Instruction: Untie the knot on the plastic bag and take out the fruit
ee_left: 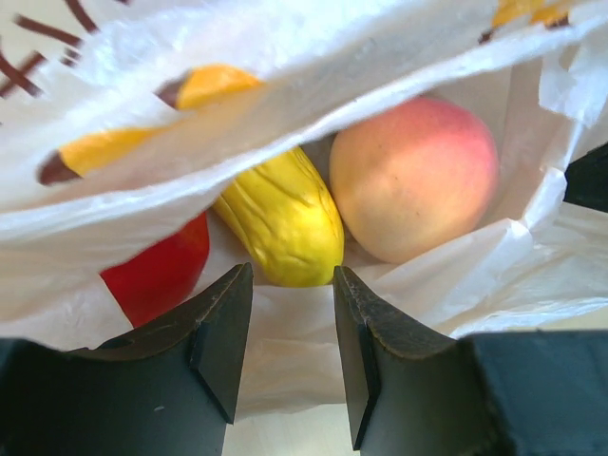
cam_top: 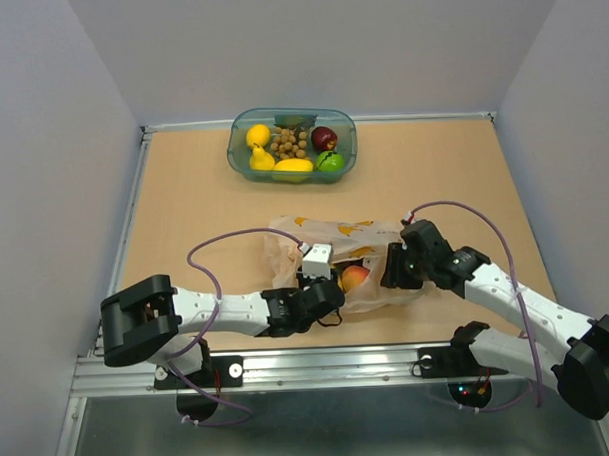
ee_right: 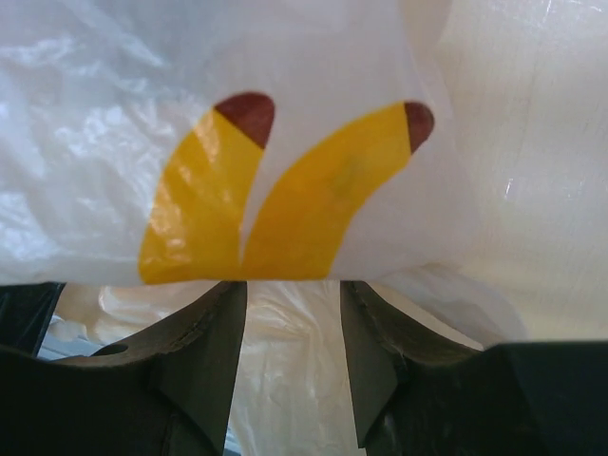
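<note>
Jaws of my left gripper stand half open at the mouth of the plastic bag, holding nothing. Inside lie 3 fruits: peach, yellow fruit, red apple. My right gripper is likewise parted, facing the bag's film.

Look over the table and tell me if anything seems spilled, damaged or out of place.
Nothing stands out. The plastic bag lies crumpled on the table, its mouth open, with the peach, a yellow fruit and a red fruit inside it. The teal tub sits upright at the far edge, nothing spilled around it.
</note>
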Tool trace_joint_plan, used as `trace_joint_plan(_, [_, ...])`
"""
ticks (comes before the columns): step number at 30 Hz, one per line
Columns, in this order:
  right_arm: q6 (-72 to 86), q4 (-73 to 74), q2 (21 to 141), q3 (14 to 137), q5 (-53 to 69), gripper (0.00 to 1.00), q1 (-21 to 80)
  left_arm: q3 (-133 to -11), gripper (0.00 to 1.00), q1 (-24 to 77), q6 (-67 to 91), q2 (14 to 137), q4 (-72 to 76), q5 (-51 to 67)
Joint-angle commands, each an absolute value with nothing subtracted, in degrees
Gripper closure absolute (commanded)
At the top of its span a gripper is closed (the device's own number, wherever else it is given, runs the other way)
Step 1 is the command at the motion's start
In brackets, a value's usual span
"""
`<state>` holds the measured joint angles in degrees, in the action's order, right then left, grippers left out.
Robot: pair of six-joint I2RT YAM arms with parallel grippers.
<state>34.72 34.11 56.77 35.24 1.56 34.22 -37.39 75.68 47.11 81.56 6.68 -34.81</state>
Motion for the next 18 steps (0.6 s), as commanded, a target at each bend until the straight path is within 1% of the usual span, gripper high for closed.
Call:
trace_joint_plan(1, [36.8, 35.2, 57.3, 37.6, -5.2, 0.5, 34.3, -37.3, 0.49, 75.2, 46.2, 80.1, 9.0, -36.9])
trace_joint_plan(3, [35.1, 35.2, 56.3, 39.5, -3.4, 0.5, 34.5, -37.4, 0.49, 75.1, 45.9, 80.0, 9.3, -37.0])
trace_joint_plan(6, [32.6, 35.8, 54.0, 45.1, 1.4, 0.5, 36.0, -37.1, 0.49, 75.0, 45.4, 79.5, 10.8, -37.2])
trace_joint_plan(7, [31.5, 35.9, 53.6, 48.6, 3.4, 0.5, 36.6, -37.2, 0.48, 74.9, 45.0, 79.5, 11.8, -37.1])
trace_joint_plan(11, [30.1, 36.1, 55.2, 54.9, 9.2, 0.5, 38.1, -37.6, 0.48, 74.9, 44.5, 79.6, 13.2, -36.7])
trace_joint_plan(15, [29.0, 34.8, 59.8, 56.3, 9.3, 0.5, 39.2, -37.0, 0.48, 74.9, 45.0, 78.7, 13.2, -37.4])
trace_joint_plan(18, [28.8, 30.5, 62.1, 53.6, 10.3, 0.5, 39.8, -36.6, 0.48, 74.8, 45.6, 78.0, 12.4, -37.7])
